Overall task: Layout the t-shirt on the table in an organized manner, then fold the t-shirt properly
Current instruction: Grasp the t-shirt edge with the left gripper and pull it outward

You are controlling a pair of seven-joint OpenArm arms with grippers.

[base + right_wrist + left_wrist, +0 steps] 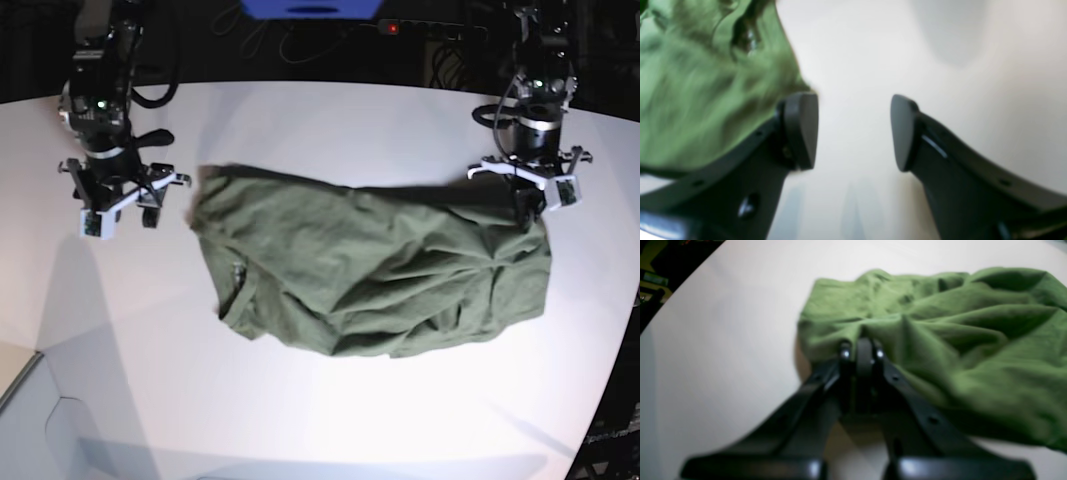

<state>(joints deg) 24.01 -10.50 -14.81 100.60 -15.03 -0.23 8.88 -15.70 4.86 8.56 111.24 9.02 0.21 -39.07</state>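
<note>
The olive-green t-shirt [380, 265] lies crumpled and partly spread across the middle of the white table [320, 420]. My left gripper [527, 207] is shut on the shirt's far right corner. In the left wrist view the jaws [862, 341] pinch a bunched fold of the shirt [957, 340], and the cloth fans out in wrinkles from them. My right gripper [120, 212] is open and empty, just left of the shirt's left edge. In the right wrist view its gripper [853, 131] hangs over bare table [867, 60], with the shirt [706, 100] beside the left finger [803, 130].
Dark cables and a power strip with a red light [390, 27] lie beyond the table's far edge. The table's curved edge [612, 390] runs down the right side. A pale grey surface [15, 375] sits at the lower left corner.
</note>
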